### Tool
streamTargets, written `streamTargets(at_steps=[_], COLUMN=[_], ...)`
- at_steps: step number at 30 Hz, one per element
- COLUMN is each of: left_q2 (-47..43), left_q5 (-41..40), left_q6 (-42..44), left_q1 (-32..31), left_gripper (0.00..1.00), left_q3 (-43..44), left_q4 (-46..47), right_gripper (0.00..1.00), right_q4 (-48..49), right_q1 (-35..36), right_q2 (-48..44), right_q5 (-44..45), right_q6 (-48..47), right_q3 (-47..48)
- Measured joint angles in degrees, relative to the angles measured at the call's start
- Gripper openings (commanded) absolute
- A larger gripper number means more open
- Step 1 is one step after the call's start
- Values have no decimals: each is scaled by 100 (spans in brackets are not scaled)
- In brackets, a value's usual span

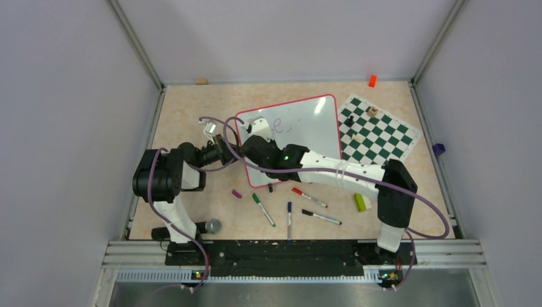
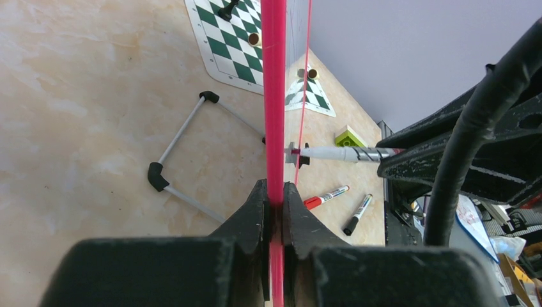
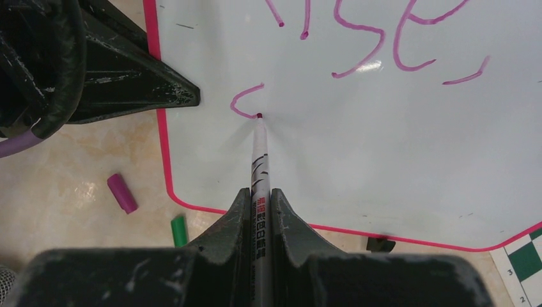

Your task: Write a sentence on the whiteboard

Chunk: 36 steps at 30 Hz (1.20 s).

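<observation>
On the left edge of the whiteboard (image 1: 313, 131), the left gripper (image 2: 275, 192) clamps its jaws on the pink rim. The right gripper (image 3: 261, 195) pinches a marker (image 3: 259, 153) in its jaws, tip touching the sentence (image 3: 381, 45), blank board ahead.

your left pincer (image 1: 222, 142) at the left rim of the whiteboard (image 1: 313, 128), your right pincer (image 1: 254, 130) over its face, faint purple writing (image 1: 280, 124) there, loose markers (image 1: 310, 197) on the bench (image 1: 192, 109), chess mat (image 1: 383, 137) beside the board
</observation>
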Motion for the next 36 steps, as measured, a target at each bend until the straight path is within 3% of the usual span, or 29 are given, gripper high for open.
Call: streamTargets(at_steps=[36], left_q2=[0], left_q5=[20], left_q6=[2], left_q1=[0], left_gripper=[0], left_q3=[-2], left_q4=[11], right_gripper=[0], right_q4=[-74], right_q1=[-275], right_q2=[-238], right_q5=[46], right_q6=[-87], right_q3=[66])
